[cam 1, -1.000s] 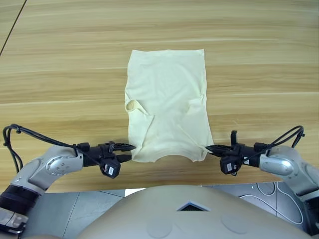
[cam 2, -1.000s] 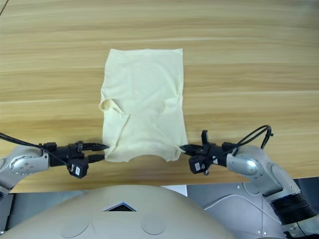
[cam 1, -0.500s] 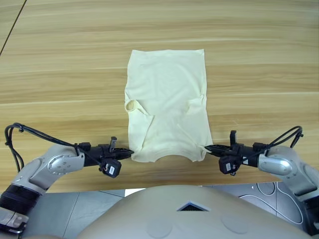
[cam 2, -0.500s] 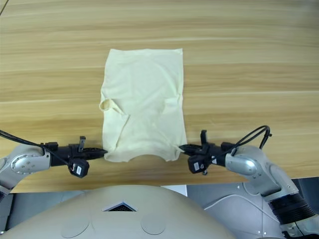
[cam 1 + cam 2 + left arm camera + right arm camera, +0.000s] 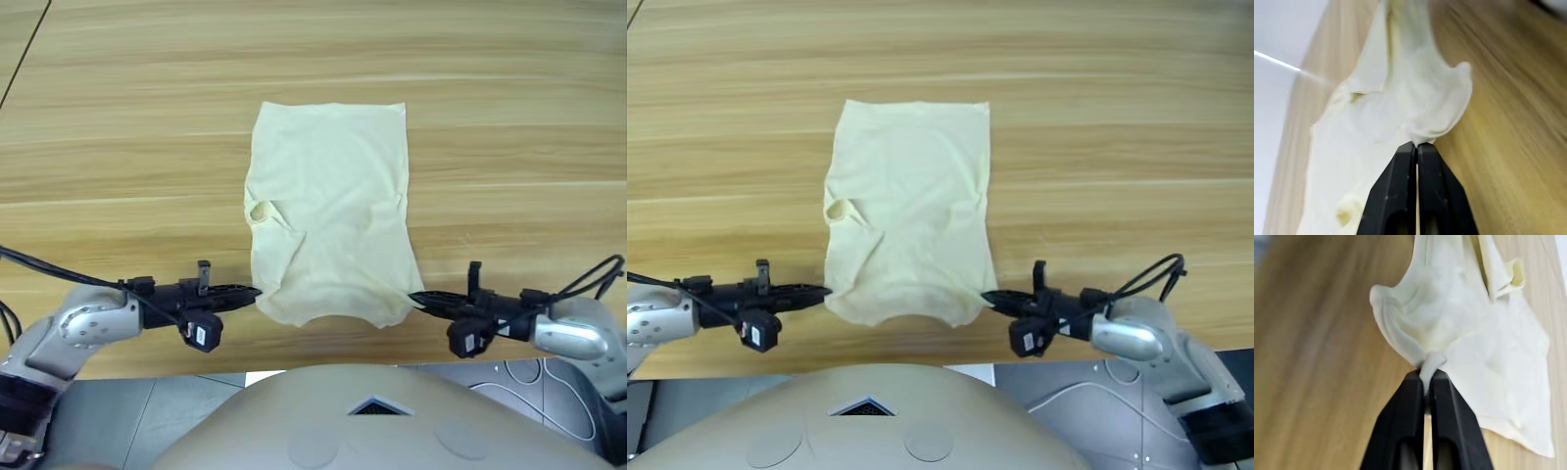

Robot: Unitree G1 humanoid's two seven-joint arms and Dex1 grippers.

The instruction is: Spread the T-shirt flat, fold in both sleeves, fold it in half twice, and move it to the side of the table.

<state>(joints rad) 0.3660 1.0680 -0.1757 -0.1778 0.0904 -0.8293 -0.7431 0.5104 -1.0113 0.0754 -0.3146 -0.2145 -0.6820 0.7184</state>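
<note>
T-shirt (image 5: pixel 328 211) on table (image 5: pixel 509 117) | left jaws pinch its near-left corner | right jaws pinch near-right corner

This looks like a robotics lab or test room rather than a home. The work surface is a broad, plain table (image 5: pixel 509 117) with a pale wood-grain laminate top, and a dark seam (image 5: pixel 24 49) crosses its far left corner. Past the near edge lies a floor of large grey tiles (image 5: pixel 147 411), bare and office-like. Loose white cables (image 5: pixel 524 377) lie looped on it at the right.
</note>
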